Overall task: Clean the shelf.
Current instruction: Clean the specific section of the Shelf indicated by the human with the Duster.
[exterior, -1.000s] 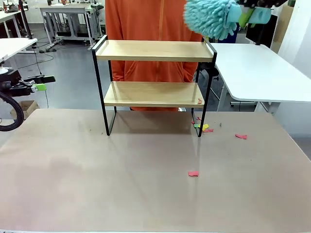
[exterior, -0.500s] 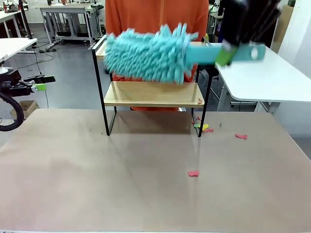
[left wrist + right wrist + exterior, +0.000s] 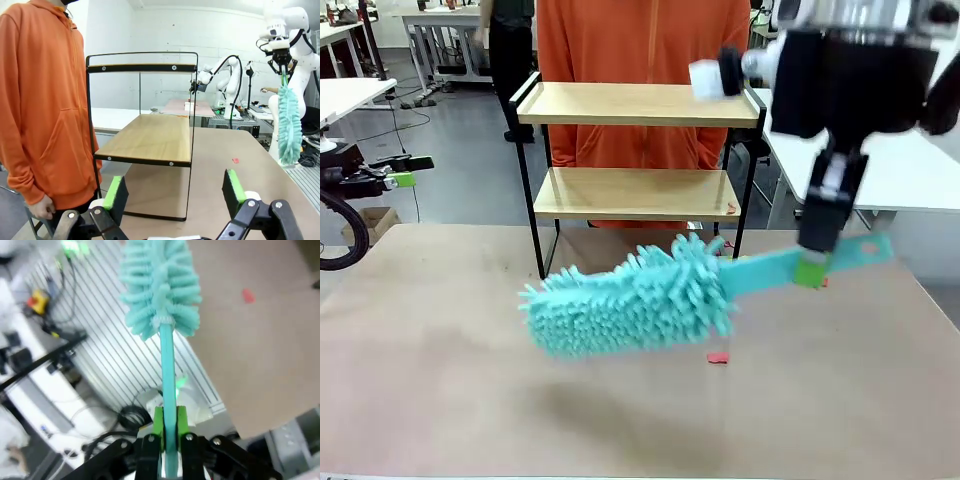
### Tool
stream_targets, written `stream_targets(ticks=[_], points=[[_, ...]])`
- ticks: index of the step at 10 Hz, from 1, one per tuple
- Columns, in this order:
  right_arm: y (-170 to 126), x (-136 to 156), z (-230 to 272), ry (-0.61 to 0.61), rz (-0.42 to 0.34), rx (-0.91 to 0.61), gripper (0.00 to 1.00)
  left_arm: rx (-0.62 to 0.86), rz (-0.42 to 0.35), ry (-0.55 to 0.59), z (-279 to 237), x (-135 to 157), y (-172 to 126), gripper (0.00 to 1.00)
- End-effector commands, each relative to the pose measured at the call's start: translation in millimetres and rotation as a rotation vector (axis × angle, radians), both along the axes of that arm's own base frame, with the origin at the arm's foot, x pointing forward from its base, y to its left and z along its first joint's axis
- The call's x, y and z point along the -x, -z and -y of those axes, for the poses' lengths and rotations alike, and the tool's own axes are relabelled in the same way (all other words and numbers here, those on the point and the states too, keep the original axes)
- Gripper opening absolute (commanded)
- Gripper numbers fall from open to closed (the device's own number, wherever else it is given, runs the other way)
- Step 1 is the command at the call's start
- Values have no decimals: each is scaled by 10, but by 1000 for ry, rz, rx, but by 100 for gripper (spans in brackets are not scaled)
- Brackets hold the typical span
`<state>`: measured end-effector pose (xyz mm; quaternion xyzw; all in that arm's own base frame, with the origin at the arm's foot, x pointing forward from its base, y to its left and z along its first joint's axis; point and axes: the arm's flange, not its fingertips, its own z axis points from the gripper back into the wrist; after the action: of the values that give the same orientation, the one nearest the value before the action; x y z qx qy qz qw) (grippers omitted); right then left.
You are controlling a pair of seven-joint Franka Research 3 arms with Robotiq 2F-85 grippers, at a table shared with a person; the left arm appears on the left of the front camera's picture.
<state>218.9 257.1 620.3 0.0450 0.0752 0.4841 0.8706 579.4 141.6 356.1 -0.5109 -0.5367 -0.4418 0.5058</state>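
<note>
Holding: teal duster [image 3: 630, 300] by its flat handle, clamped tight between the pads of the right gripper [image 3: 812, 268]; fluffy head sticks out toward the robot's left, low over the brown table [image 3: 470, 380].
Nearest on the table: red paper scrap [image 3: 718, 357] just under the duster head; more coloured scraps [image 3: 740, 264] by the shelf's right front leg.
Right arm pose: reaches in from the right and hangs nearly straight down, gripper pointing at the table in front of the shelf; in the right wrist view the handle runs up the middle between both green pads.
Left gripper [image 3: 172, 192]: parked off to the left of the table, jaws wide apart, nothing between them, aimed at the end of the shelf.
Shelf [image 3: 638, 150]: stands upright at the far middle of the table, both wooden boards bare apart from what looks like a tiny red scrap at the right end of the lower board.
Step, as judged: sweeping loose bits, duster currently off the shelf.
Doing it well: lift the head level with a board, keep the handle roughly parallel to it, wipe end to end with light pressure, avoid knocking the raised black rails or the thin frame.
Farthest: desks and a person in dark clothes in the background, well beyond the person in an orange hoodie [image 3: 640, 40] standing right behind the shelf.
</note>
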Motion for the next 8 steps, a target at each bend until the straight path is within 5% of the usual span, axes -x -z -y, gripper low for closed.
stream_targets(ticks=[1,5,8], points=[[177,60,316,-37,-11,103,13,-10,6,-1,10,31,-33,100],[293,134,839,-15,-69,122,13,-10,6,-1,10,31,-33,100],[323,124,712,9,-86,136,13,-10,6,-1,10,31,-33,100]])
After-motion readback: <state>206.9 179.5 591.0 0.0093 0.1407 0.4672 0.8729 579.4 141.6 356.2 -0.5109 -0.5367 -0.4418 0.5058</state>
